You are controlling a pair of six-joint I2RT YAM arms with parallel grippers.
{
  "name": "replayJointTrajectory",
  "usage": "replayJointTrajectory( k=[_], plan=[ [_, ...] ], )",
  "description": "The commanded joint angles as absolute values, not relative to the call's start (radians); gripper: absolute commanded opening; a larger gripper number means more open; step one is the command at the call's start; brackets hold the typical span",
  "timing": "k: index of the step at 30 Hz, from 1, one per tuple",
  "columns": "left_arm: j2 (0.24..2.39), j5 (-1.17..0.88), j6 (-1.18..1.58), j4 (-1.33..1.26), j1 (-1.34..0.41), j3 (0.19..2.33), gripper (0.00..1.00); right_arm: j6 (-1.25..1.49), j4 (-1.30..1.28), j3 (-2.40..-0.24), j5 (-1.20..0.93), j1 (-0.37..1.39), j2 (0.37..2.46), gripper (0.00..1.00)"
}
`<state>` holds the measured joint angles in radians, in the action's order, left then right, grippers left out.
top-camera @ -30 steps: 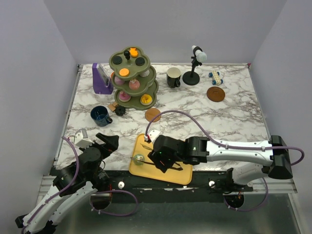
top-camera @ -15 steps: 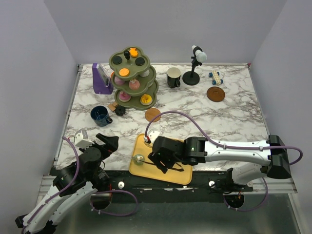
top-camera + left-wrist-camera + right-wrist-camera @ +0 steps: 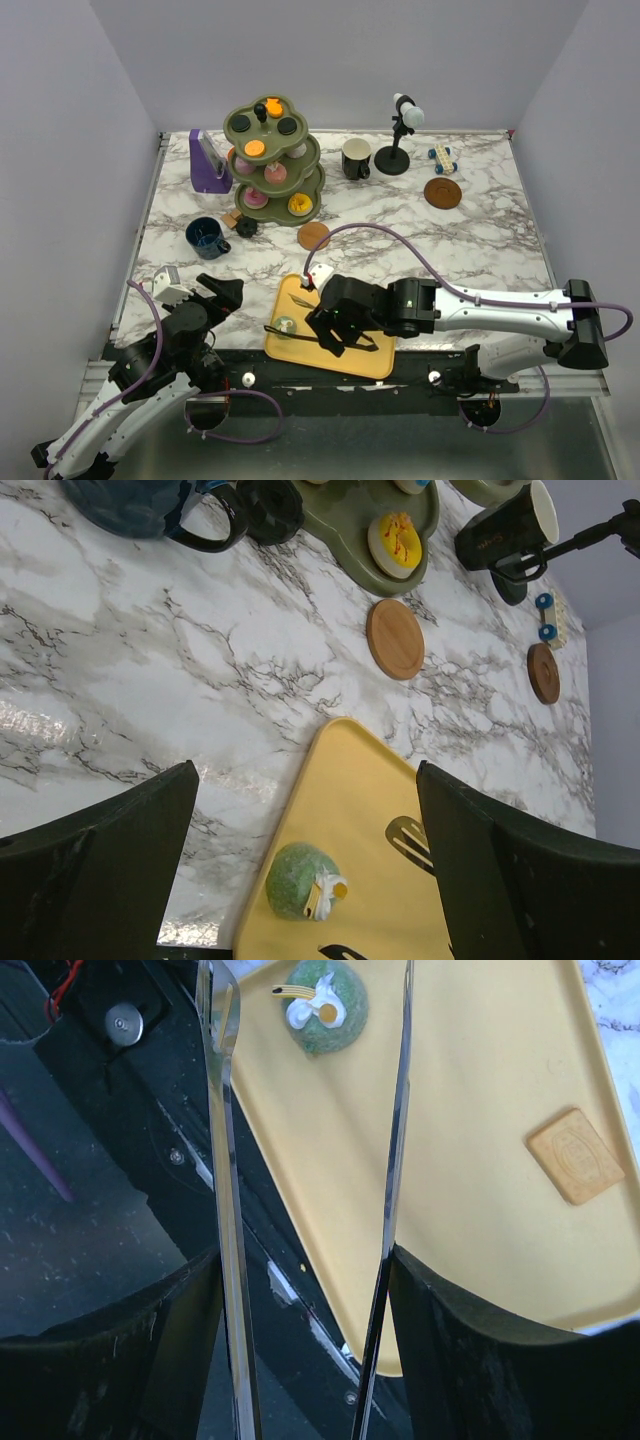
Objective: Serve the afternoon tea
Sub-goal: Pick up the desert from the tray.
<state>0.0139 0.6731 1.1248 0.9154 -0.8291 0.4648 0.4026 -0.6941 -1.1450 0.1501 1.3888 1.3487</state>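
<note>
Tongs (image 3: 222, 1110) clamped in the right gripper (image 3: 333, 333) point toward the green cupcake (image 3: 320, 1000) at nine o'clock on the yellow tray (image 3: 480, 1060), probably to carry it to the three-tier stand (image 3: 272, 160); left gripper (image 3: 305, 800) rests, fingers spread.

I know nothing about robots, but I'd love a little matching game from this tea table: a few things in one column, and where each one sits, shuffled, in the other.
Things:
1. green cupcake
2. dark-blue mug
3. black cream-lined mug
4. yellow-iced doughnut

Places:
A. on the bottom tier of the olive-green stand
B. on the yellow tray
C. just left of the black stand with a white ball top
D. on the left side, in front of the purple holder

Pairs: 1-B, 2-D, 3-C, 4-A.
</note>
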Motion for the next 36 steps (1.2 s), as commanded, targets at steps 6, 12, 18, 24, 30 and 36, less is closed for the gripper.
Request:
replayJointTrajectory(
  k=[6, 12, 18, 24, 30, 36],
  plan=[
    [0.014, 0.677, 1.131, 0.914, -0.834, 0.476, 0.99, 0.435, -0.672, -1.119, 0.107, 1.396, 1.399, 0.71],
    [0.008, 0.675, 1.127, 0.911, -0.834, 0.473, 0.98, 0.442, -0.664, -1.106, 0.103, 1.396, 1.428, 0.71],
    [0.003, 0.670, 1.133, 0.914, -0.835, 0.466, 0.99, 0.440, -0.641, -1.092, 0.096, 1.396, 1.449, 0.70],
    [0.003, 0.671, 1.134, 0.914, -0.834, 0.468, 0.99, 0.430, -0.613, -1.075, 0.083, 1.395, 1.469, 0.69],
    [0.003, 0.672, 1.135, 0.915, -0.835, 0.467, 0.98, 0.429, -0.604, -1.071, 0.086, 1.396, 1.485, 0.66],
    [0.003, 0.672, 1.134, 0.919, -0.834, 0.470, 0.99, 0.431, -0.619, -1.083, 0.094, 1.395, 1.483, 0.59]
  ],
)
